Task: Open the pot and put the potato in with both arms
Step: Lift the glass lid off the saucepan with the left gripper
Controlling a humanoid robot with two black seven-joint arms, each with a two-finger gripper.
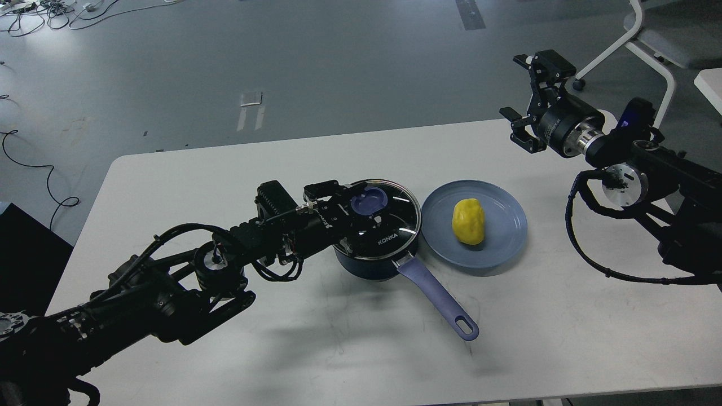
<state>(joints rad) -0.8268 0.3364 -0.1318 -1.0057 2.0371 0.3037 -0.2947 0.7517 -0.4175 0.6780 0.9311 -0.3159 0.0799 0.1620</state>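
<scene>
Centre of the frame, the left gripper [361, 210] sits right on the pot [377, 239], its fingers around the blue knob [368, 201] of the glass lid [389, 223], though whether they are actually clamped I cannot tell (too dark). Lid on, pot closed. Just right of it, the potato [469, 221] lies on the plate [505, 237]. Upper right, the right gripper [529, 101] hangs released, well apart from the potato, which lies down-left of it — still, clearly the free arm for that pick.
</scene>
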